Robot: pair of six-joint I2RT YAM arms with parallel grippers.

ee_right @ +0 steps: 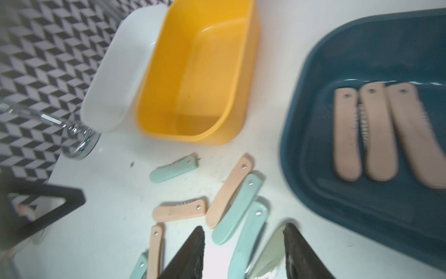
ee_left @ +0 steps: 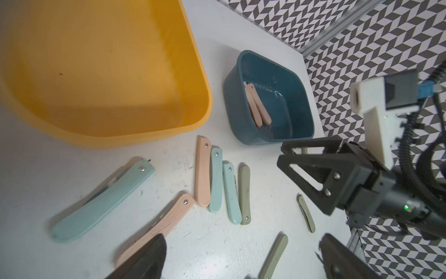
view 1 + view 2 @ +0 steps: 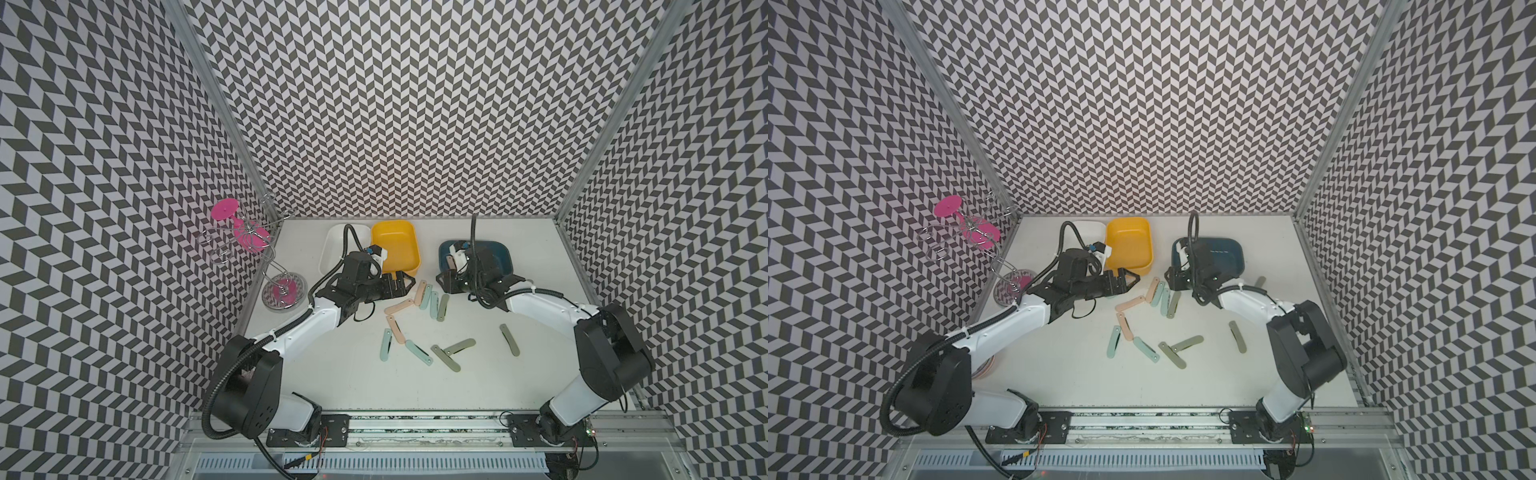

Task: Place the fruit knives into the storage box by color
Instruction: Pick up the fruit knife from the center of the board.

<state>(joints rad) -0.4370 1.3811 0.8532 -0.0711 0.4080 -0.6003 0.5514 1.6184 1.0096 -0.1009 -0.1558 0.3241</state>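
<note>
Right wrist view, blurred, shows us three peach knives (image 1: 376,130) lying parallel in the blue box (image 1: 296,157), rivet ends seemingly all one way, four more knives (image 1: 237,207) side by side on the table (image 1: 108,193), long axes aimed between that box and the yellow box (image 1: 193,139), and the right gripper (image 1: 243,227) with jaws apart and empty, like the left gripper (image 2: 241,238).

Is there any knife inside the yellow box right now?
No, the right wrist view shows the yellow box empty; three peach-pink knives lie in the dark blue box.
</note>
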